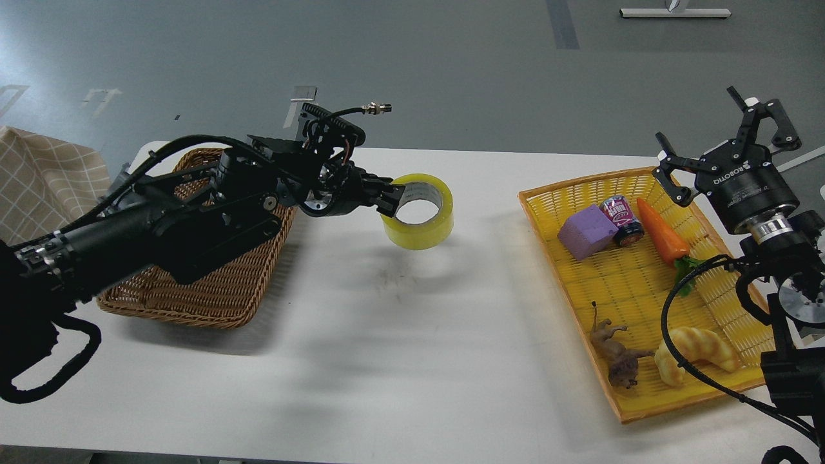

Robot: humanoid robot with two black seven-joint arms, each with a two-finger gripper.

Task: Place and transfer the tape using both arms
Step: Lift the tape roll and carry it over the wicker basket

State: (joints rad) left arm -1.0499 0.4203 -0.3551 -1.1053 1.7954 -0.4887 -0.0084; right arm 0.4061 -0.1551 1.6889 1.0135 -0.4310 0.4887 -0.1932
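Observation:
The yellow tape roll [419, 212] hangs in the air above the middle of the white table [399, 335], tilted, with its grey-white core facing me. My left gripper [390, 194] is shut on the roll's left wall, one finger inside the core and one outside. The left arm reaches in from the left over the brown basket. My right gripper [725, 142] is open and empty, raised at the far right above the back corner of the yellow tray, fingers spread wide.
A brown wicker basket [193, 283] sits at the left, partly under my left arm. A yellow tray [580, 296] at the right holds a purple block [585, 232], a can [621, 220], a carrot [660, 233], a toy animal [615, 353] and a croissant toy [696, 351].

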